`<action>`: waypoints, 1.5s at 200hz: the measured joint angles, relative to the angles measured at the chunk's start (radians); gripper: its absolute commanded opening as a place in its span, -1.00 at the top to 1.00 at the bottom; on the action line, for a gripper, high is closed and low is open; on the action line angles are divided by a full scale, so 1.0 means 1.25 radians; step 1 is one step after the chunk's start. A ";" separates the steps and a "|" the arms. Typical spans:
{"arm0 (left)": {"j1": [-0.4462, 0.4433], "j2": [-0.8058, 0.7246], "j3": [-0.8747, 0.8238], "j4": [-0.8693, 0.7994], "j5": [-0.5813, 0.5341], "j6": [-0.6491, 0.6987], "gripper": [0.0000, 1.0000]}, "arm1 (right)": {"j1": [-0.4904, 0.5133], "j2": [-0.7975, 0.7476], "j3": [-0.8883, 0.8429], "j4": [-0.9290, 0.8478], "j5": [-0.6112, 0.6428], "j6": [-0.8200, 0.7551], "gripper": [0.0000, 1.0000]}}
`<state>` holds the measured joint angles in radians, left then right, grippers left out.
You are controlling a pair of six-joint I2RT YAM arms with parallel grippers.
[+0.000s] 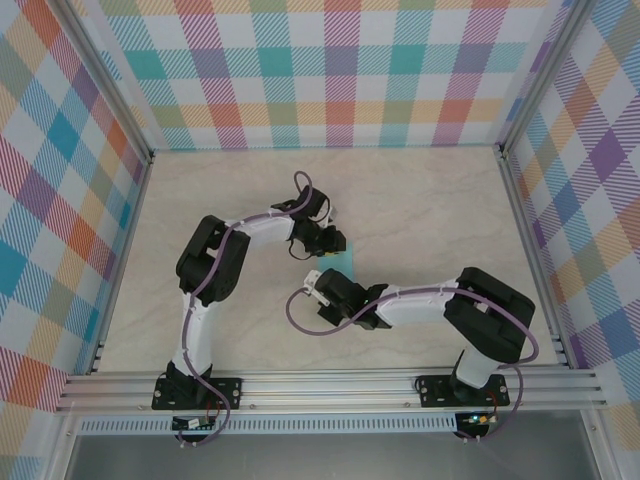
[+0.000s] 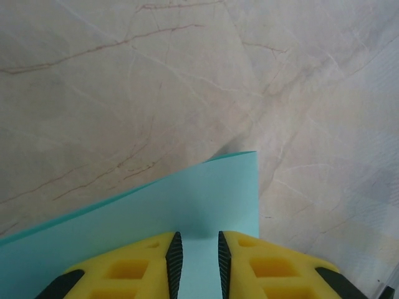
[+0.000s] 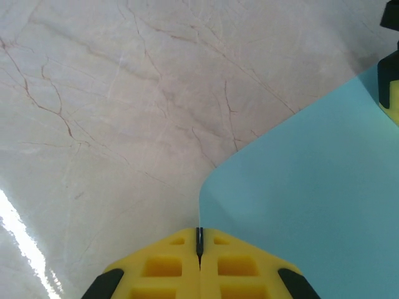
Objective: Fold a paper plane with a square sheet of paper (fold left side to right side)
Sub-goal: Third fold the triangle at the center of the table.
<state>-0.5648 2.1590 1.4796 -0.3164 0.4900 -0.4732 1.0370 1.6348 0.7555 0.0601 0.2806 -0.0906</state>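
The square sheet of paper (image 1: 347,263) is turquoise and sits mid-table between the two grippers. My right gripper (image 3: 199,232) is shut on its near-left edge, and the sheet (image 3: 312,187) curves up from the table into the pinched jaws. From above, the right gripper (image 1: 318,285) sits just left of the sheet's near corner. My left gripper (image 2: 196,240) is over the sheet (image 2: 187,199), whose far edge lifts off the table. Its jaws stand a narrow gap apart with paper showing through the gap. In the top view the left gripper (image 1: 322,243) is at the sheet's far-left edge.
The table top (image 1: 430,210) is pale marble. Pastel checked walls (image 1: 330,70) close the back and both sides. An aluminium rail (image 1: 330,385) runs along the near edge, where both arm bases are bolted. A yellow finger of the left gripper (image 3: 389,93) shows at the right edge.
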 measured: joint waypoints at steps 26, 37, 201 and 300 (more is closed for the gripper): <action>-0.001 0.002 0.001 0.000 -0.002 0.006 0.56 | -0.036 -0.022 0.007 -0.023 -0.063 0.032 1.00; -0.002 0.002 0.000 0.000 -0.004 0.009 0.57 | -0.055 -0.029 0.011 -0.033 -0.090 0.048 1.00; -0.003 0.003 0.001 -0.003 -0.012 0.021 0.62 | -0.284 -0.019 0.036 -0.096 -0.351 0.202 1.00; -0.006 0.005 0.008 -0.016 -0.023 0.024 0.63 | -0.328 0.031 0.062 -0.113 -0.367 0.217 1.00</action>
<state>-0.5720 2.1647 1.4895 -0.3363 0.4614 -0.4431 0.6270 1.6730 0.8330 -0.0807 -0.1776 0.1802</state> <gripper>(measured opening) 0.184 0.044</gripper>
